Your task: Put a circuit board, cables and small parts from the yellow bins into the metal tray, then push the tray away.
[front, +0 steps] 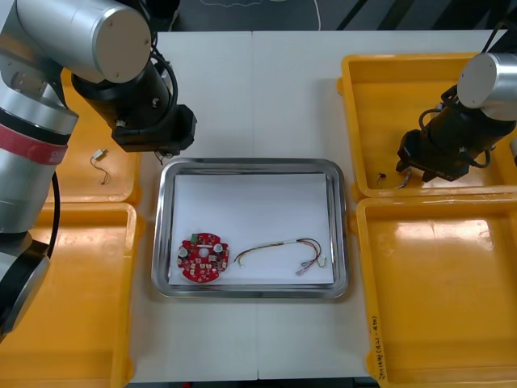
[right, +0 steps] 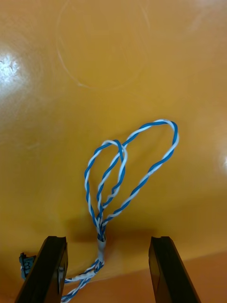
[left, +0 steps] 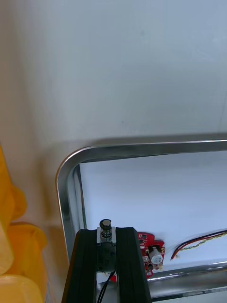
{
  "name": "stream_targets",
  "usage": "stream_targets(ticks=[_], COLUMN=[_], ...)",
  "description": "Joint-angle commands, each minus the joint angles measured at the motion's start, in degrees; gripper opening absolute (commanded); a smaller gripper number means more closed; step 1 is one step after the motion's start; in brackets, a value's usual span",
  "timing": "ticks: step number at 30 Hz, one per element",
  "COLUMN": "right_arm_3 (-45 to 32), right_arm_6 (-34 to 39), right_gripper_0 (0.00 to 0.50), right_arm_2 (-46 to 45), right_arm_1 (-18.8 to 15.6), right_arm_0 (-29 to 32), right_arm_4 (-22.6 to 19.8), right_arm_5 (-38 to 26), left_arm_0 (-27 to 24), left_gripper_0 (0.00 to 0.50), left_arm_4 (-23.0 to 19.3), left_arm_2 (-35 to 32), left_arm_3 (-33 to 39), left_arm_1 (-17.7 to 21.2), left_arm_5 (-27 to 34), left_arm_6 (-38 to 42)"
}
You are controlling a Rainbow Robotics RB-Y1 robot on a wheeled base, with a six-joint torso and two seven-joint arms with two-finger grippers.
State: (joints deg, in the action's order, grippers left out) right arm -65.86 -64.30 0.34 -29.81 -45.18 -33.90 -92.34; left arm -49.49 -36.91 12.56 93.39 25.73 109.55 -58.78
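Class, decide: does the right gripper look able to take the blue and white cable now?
Likely yes: the right gripper is open astride the blue and white cable, with nothing between.

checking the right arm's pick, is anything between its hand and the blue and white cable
Nothing visible. The open right hand hangs over the far right yellow bin, the blue and white cable lying uncovered between its fingers. The left hand holds a small metal part over the tray's corner.
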Motion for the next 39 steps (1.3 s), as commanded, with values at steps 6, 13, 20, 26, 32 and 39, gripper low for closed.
stream_targets(ticks=[6,13,20,26,32,39], right_arm_3=[-0.3,-0.3,-0.4,-0.3,-0.4,-0.5], right_arm_6=[3.0,3.0,3.2,3.3,2.1,-2.9], right_gripper_0=[0.500,0.350,0.000,0.000,0.000,0.000], right_arm_2=[1.1,1.1,1.2,1.1,0.5,-1.1], right_arm_1=[0.0,0.0,0.0,-0.2,-1.2,-2.8], right_arm_0=[-1.2,-1.0,-0.8,-0.8,-1.0,-2.2], right_arm_4=[-0.6,-0.6,-0.6,-0.6,-1.7,-4.3], right_arm_5=[2.0,1.9,2.0,2.0,2.0,1.1], left_arm_0=[3.9,6.1,8.0,9.4,10.6,11.7], left_gripper_0=[0.000,0.000,0.000,0.000,0.000,0.000], left_arm_4=[2.6,5.4,7.6,9.3,9.9,10.2], left_arm_2=[6.4,6.5,6.6,8.2,8.4,8.4], left_arm_3=[2.8,2.7,2.7,2.7,2.7,2.7], left_arm_1=[-1.8,-4.6,-6.4,-6.6,-6.6,-6.6], left_arm_5=[-1.7,-4.1,-6.1,-8.0,-9.4,-10.8], left_arm_6=[2.4,1.7,-0.2,-1.1,-1.7,-2.5])
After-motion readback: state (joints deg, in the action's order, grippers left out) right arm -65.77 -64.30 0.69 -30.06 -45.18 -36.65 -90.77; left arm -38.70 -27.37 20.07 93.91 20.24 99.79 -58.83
